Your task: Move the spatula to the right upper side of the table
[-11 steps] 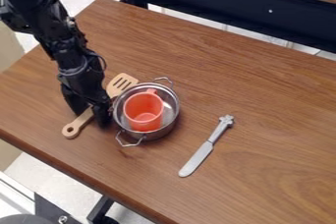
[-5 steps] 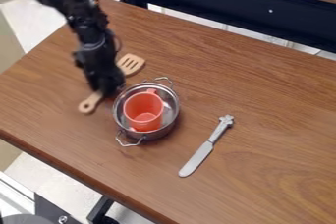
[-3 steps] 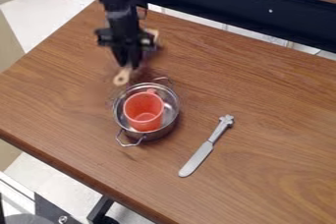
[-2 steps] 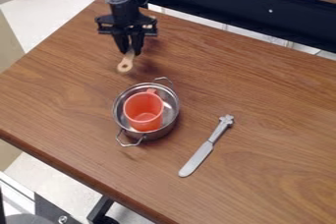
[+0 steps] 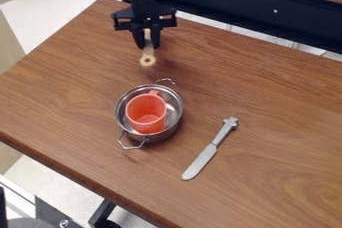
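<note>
Spatula [image 5: 147,60] and gripper [image 5: 148,44] have moved toward two o'clock, now at twelve from the pot [image 5: 162,135]. My gripper pinches the spatula. I should swing slowly toward three, then set it softly on the counter [image 5: 267,97].

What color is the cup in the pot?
The cup is orange-red; the camera view shows it best.

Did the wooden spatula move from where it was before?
Yes. The spatula was right beside the pot, on its left. Now it is farther up the picture, above the pot, in the gripper.
</note>
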